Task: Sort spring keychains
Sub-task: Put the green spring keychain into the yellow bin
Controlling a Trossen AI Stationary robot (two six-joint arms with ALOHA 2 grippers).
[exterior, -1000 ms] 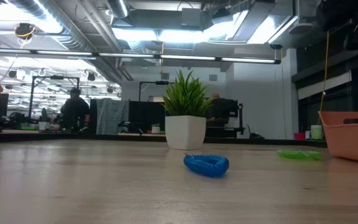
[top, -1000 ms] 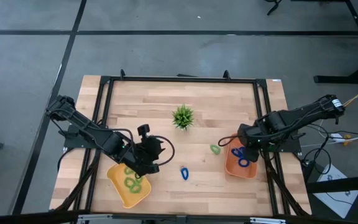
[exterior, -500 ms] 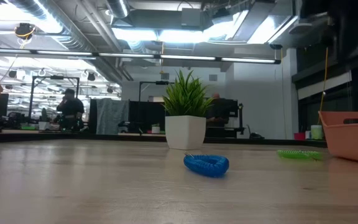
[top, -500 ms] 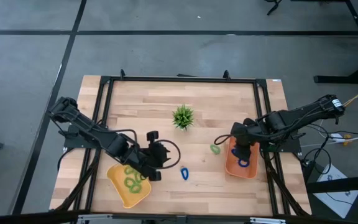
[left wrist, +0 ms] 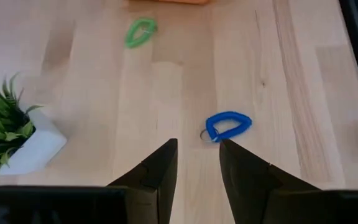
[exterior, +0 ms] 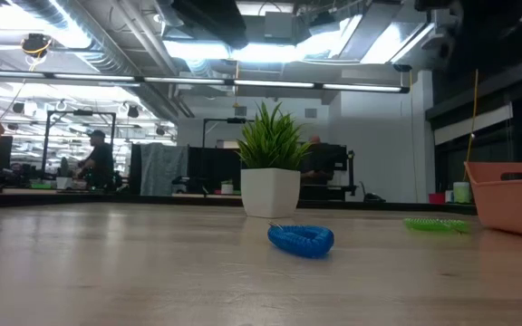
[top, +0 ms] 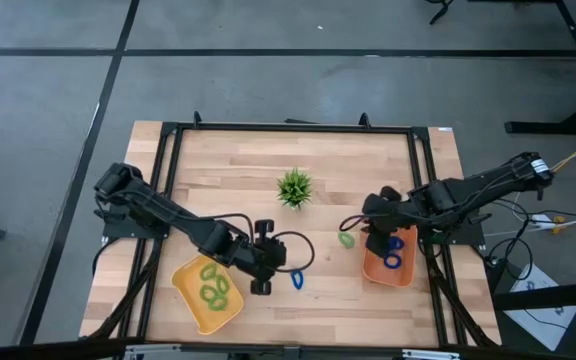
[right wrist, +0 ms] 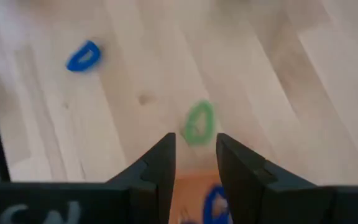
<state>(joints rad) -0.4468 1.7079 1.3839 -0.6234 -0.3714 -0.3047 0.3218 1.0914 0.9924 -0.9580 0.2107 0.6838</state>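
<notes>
My left gripper (top: 266, 268) sits lower centre of the high view, just left of the blue keychain (top: 296, 279) on the bare table (top: 368, 160); in the left wrist view its fingers (left wrist: 157, 171) show a narrow gap with nothing between them, the blue keychain (left wrist: 227, 126) just beyond the tips; my right gripper (top: 368, 222) is right of centre, over the left edge of the orange tray (top: 380, 272), close to the loose green keychain (top: 346, 239); right wrist view shows fingers (right wrist: 160, 163) narrowly apart and empty, the green keychain (right wrist: 199, 122) just past them; blue rings (top: 395, 252) lie in the orange tray; green rings (top: 213, 285) lie in the yellow tray (top: 196, 310) at lower left; potted plant (top: 294, 187) stands mid-table, above both loose rings; low view has the blue keychain (exterior: 301, 240) centre, the green one (exterior: 435, 225) to the right near the tray wall (exterior: 509, 199); a person (exterior: 92, 159) stands far back on the left.
</notes>
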